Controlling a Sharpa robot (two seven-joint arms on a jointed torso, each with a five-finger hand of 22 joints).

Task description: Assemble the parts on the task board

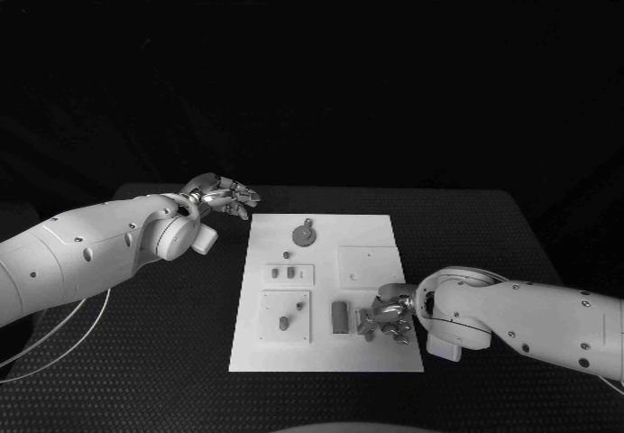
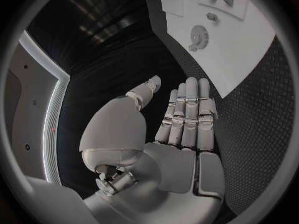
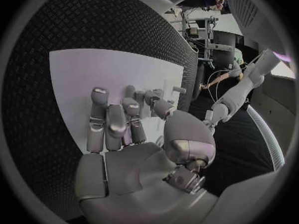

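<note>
White rounded arms, dark screw dots; silver segmented hands (image 1: 224,194).

**Hidden and indistinct regions**

The right hand (image 1: 388,320) covers part of the task board (image 1: 364,225) beneath its fingers; whether it holds a part there cannot be told. Small parts (image 1: 289,273) beyond the hand are too small to identify. In the left wrist view, the board's far portion is cut off at the circle's rim.
</note>
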